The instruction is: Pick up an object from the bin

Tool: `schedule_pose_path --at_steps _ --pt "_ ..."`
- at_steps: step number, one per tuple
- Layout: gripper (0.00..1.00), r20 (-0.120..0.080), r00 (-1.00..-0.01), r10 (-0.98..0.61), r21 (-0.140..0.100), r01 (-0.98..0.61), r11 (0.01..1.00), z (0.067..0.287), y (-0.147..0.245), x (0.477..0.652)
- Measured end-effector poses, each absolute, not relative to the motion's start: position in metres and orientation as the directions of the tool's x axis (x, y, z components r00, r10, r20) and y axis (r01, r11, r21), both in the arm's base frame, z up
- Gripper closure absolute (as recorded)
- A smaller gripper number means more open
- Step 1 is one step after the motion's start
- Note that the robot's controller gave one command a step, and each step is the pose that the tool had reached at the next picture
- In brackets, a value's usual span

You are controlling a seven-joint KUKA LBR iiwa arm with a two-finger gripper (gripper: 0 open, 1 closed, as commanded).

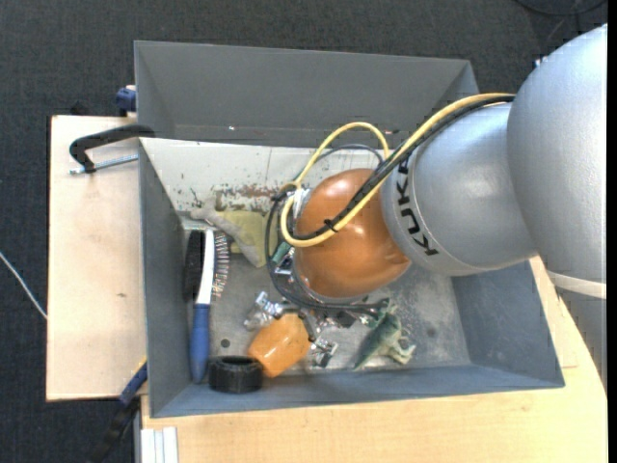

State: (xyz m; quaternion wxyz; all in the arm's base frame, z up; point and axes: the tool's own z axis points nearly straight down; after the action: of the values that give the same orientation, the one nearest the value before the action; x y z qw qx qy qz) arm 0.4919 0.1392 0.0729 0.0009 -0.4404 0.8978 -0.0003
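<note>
My gripper is low in the middle of the bin, mostly hidden under the arm's orange cover; just a dark part of its body shows below the cover. An orange rounded lump lies just in front and to the left of it. Small shiny metal pieces lie beside the gripper on its left, and another shiny piece rests by the orange lump. A green toy figure lies just to the gripper's right, near the front wall.
A blue-handled brush lies along the left wall. A black ring sits in the front left corner. A pale yellowish piece lies at the back left. The arm covers the bin's right half.
</note>
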Motion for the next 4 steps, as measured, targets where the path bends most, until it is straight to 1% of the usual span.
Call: schedule_pose_path --at_steps 1,2,3,4 --pt "0.0 -0.004 -0.614 -0.79 -0.001 -0.79 0.614 0.074 0.14 0.493" --pt "1.0 -0.006 -0.614 -0.79 -0.001 -0.79 0.614 0.075 0.141 0.493" --pt "1.0 -0.009 -0.614 -0.789 -0.005 -0.789 0.615 0.126 0.142 0.496" --pt "1.0 -0.011 -0.616 -0.788 -0.006 -0.788 0.616 0.186 0.144 0.498"
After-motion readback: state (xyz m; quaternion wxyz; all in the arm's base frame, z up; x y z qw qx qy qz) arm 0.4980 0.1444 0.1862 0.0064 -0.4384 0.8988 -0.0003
